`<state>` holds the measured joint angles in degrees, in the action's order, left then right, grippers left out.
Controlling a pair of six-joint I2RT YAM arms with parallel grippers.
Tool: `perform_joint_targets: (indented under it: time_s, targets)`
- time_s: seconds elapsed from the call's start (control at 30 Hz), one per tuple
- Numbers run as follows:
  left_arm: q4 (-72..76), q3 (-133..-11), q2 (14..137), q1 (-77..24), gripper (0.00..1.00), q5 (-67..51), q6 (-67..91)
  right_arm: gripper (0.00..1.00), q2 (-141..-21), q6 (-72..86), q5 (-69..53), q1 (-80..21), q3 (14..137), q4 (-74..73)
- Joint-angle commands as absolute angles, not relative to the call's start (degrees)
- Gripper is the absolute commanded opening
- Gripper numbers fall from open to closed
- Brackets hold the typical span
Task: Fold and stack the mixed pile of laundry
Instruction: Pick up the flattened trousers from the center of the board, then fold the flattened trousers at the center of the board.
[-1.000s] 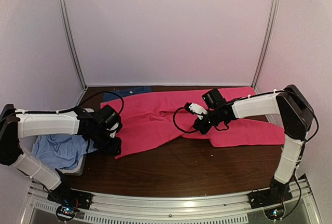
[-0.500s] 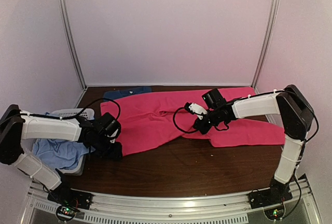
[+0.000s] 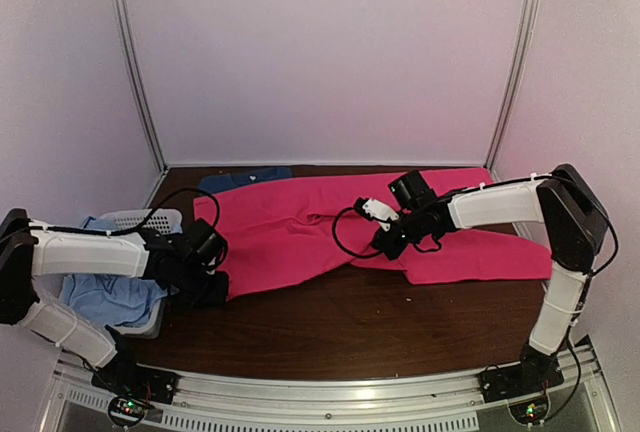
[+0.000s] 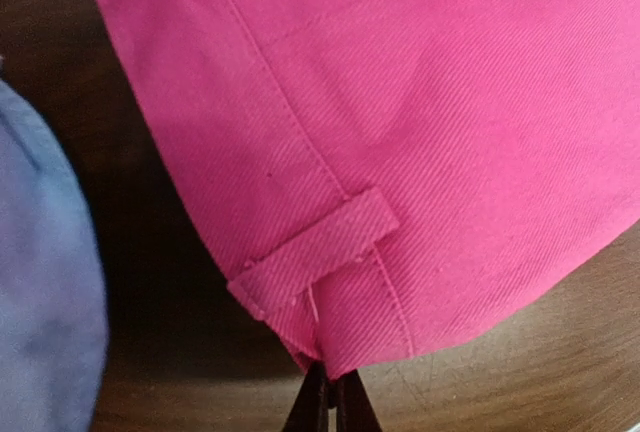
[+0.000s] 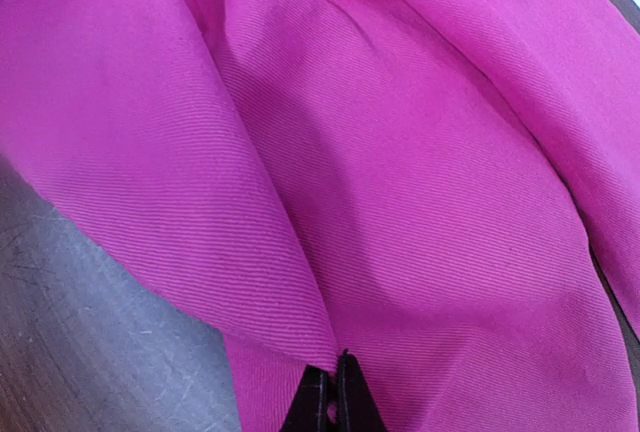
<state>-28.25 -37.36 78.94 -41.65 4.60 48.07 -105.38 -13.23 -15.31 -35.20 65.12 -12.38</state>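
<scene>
pink pair of trousers lies spread on the table, long axis running left to right. left fingers are clamped on its near-left waist corner, right fingers pinch a fold around its middle. so the cloth stretches from the left fingers away toward the right. my guess: next fold goes across that axis. pale blue cloth sits off left.

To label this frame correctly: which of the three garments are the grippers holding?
The magenta-pink garment: left gripper and right gripper both pinch it. The light-blue cloth lies in the basket, the dark blue garment at the back.
</scene>
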Motion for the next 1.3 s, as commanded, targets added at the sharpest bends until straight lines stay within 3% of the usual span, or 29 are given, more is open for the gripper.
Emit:
perform_joint_targets:
  time_s: [0.0, 0.23, 0.4, 0.77, 1.03, 1.27]
  targets:
    - [-38.64, -44.25, 72.18, -41.8, 0.0, 11.86, 47.04, 0.0, -99.79, -12.55, -12.56, -38.49, 64.6, -15.81]
    - [-45.97, -55.29, 71.38, -36.41, 0.0, 15.33, 41.16, 0.0, -96.31, -12.74, -6.65, -39.38, 68.62, -20.3]
    - [-44.76, -63.16, 72.48, -29.07, 0.0, 16.28, 36.14, 0.0, -98.8, -15.66, -3.84, -38.6, 79.12, -23.13]
    - [-40.47, -78.5, 87.2, -16.76, 0.0, 17.6, 29.59, 0.0, -121.74, -24.29, -4.1, -34.08, 112.9, -34.34]
    - [-38.18, -86.54, 98.52, -14.13, 0.0, 20.98, 28.18, 0.0, -138.66, -26.57, -5.28, -32.57, 134.91, -34.81]
    - [-37.35, -91.55, 107.22, -12.58, 0.0, 25.75, 27.98, 0.0, -146.17, -25.63, -4.13, -32.01, 139.21, -22.48]
